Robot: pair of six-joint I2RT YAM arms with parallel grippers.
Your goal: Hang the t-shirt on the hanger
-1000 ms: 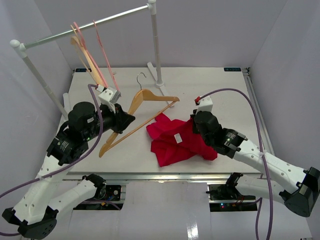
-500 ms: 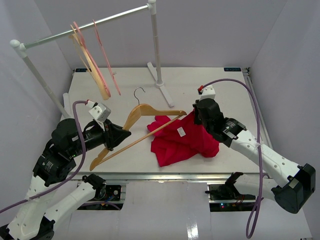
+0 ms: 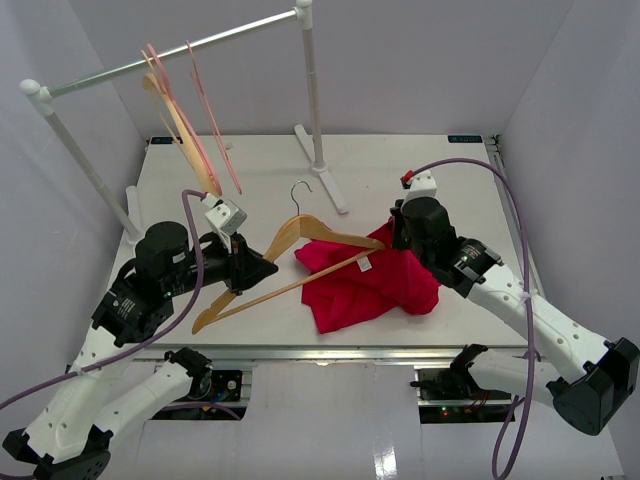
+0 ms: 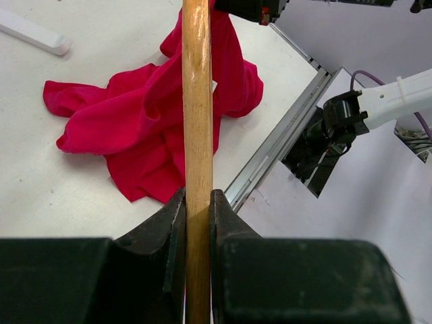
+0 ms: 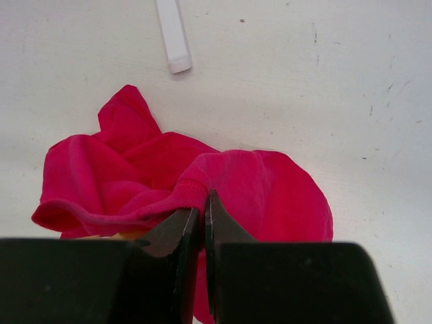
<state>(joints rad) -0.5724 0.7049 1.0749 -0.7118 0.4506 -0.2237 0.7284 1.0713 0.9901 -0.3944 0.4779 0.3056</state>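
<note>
Between my arms on the table (image 3: 400,165), the t-shirt (image 3: 365,280) lies crumpled, one end of the hanger (image 4: 196,101) tucked into its folds. My left claw (image 4: 197,196) clamps the hanger's stiff, light wood. My right claw (image 5: 202,212) pinches a stitched edge of the soft, floppy cloth, a sensible hold.

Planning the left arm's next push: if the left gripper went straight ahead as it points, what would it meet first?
Probably the t-shirt, lying ahead along the hanger that the left gripper holds; depth unclear.
</note>
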